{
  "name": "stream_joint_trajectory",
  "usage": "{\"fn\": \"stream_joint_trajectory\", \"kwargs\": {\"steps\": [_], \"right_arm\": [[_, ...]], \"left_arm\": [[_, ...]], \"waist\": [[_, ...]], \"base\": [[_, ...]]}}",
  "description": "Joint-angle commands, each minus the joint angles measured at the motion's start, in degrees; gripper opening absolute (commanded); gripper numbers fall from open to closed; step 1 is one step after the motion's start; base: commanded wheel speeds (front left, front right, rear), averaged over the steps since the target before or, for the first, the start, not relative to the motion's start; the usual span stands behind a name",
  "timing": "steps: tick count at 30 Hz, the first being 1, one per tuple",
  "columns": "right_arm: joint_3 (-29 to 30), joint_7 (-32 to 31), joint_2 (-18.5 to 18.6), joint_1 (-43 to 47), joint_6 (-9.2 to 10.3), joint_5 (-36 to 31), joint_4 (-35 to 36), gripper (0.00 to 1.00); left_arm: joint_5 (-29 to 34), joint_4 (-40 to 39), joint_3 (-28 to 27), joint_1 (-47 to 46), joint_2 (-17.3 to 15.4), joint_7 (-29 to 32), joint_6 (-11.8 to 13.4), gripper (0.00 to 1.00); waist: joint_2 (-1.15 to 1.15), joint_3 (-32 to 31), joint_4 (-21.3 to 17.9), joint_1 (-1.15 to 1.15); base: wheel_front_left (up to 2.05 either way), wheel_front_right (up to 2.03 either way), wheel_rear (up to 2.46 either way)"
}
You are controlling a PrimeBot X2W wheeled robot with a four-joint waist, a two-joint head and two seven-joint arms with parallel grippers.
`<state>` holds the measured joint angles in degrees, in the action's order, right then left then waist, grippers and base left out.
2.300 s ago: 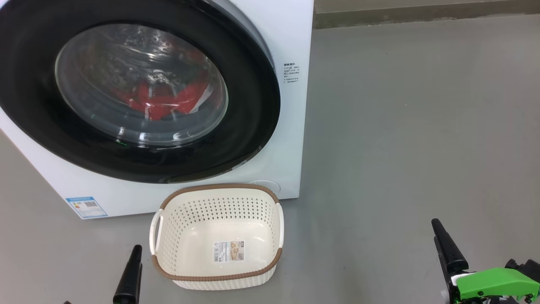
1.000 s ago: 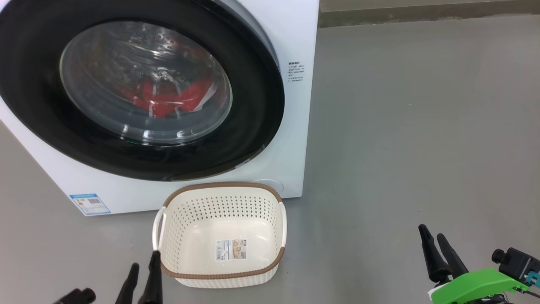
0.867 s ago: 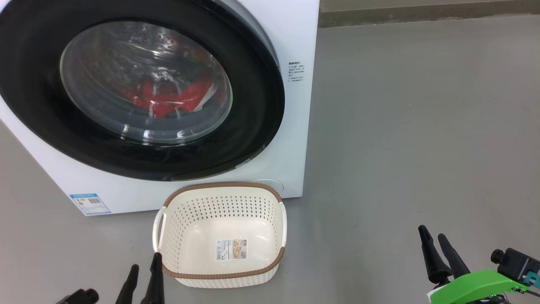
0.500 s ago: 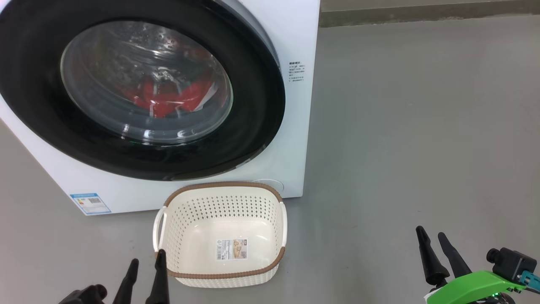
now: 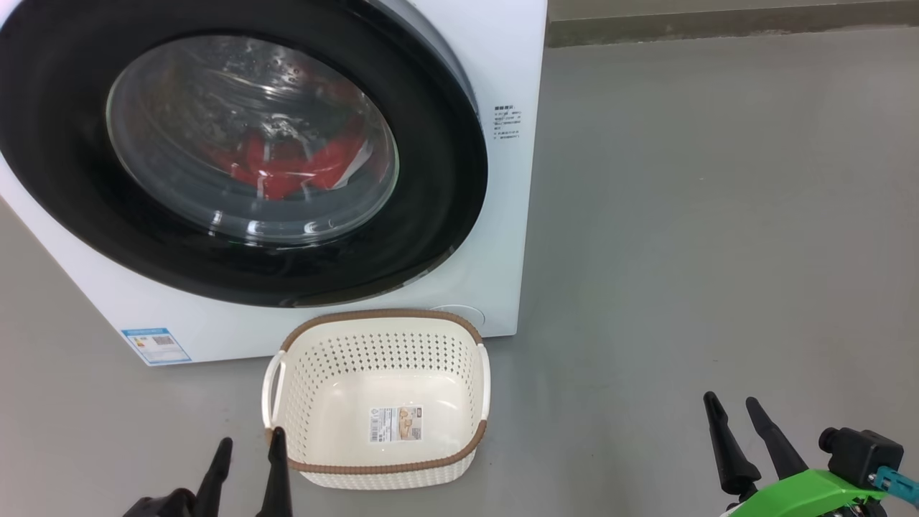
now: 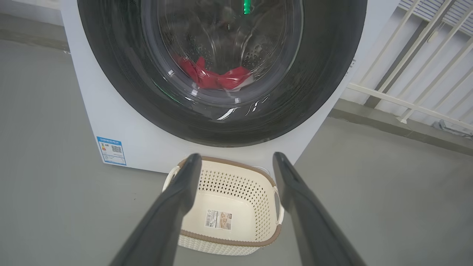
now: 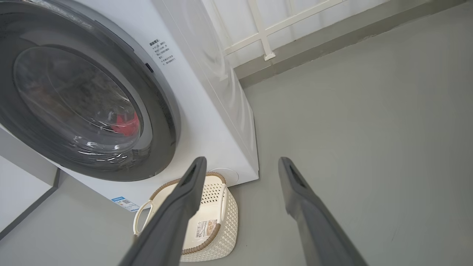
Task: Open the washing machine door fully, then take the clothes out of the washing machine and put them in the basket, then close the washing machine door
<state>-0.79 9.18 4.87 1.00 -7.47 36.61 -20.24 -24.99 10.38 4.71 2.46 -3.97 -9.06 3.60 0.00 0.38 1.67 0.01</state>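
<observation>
The washing machine (image 5: 506,215) is a big white box standing on the grey floor (image 5: 682,215), ahead of both grippers and beyond the basket. The washing machine door (image 5: 441,179) is shut flat against its front, a wide glossy black ring around a bulging glass window. Through the glass the clothes (image 5: 287,169) lie low in the drum, bright red with a bit of white. The basket (image 5: 380,316) is cream with perforated sides and a brown rim, and it sits on the floor right against the foot of the machine with nothing in it but a paper sticker (image 5: 395,424) on its bottom. The left gripper (image 5: 250,438) stands wide open and holds nothing; its inner finger tip is just beside the basket's near corner, and I cannot tell whether it touches. The right gripper (image 5: 731,398) is also spread wide and empty, above bare floor well off to the basket's other side. The left wrist view adds a white railing (image 6: 406,74) past the machine and a green glint high on the glass. The right wrist view catches the machine's white side panel, while the blue label (image 5: 156,346) shows low on the front.
</observation>
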Motion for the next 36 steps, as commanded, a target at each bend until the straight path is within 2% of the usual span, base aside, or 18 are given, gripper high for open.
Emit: {"fn": "stream_joint_trajectory", "kwargs": {"steps": [1, 15, 30, 36], "right_arm": [[-1.28, 0.98, 1.03, -0.75, -0.02, -2.29, 1.51, 1.00], [-2.47, 3.17, 1.55, -0.19, -0.02, -8.75, 1.45, 1.00], [-3.25, 5.69, 2.20, 0.25, -0.02, -15.35, 0.86, 1.00], [-2.93, 5.82, 2.44, 0.38, -0.02, -15.44, 0.59, 1.00]], "left_arm": [[2.51, -2.05, -1.24, -0.70, -0.77, -1.01, 0.65, 1.00], [11.77, -3.32, -0.94, 0.03, -0.54, -3.25, 0.68, 1.00], [21.04, -3.34, -2.14, 0.82, 0.24, -5.81, -0.49, 1.00], [20.68, -2.78, -2.86, 0.83, 0.64, -5.94, -2.24, 1.00]], "waist": [[0.00, -0.02, 0.03, 0.00], [0.00, 0.06, 0.26, 0.00], [0.00, 0.26, -0.20, 0.00], [0.00, 0.27, -0.26, 0.00]], "base": [[0.00, 0.00, 0.00], [0.00, 0.00, 0.00], [0.00, 0.00, 0.00], [0.00, 0.00, 0.00]]}}
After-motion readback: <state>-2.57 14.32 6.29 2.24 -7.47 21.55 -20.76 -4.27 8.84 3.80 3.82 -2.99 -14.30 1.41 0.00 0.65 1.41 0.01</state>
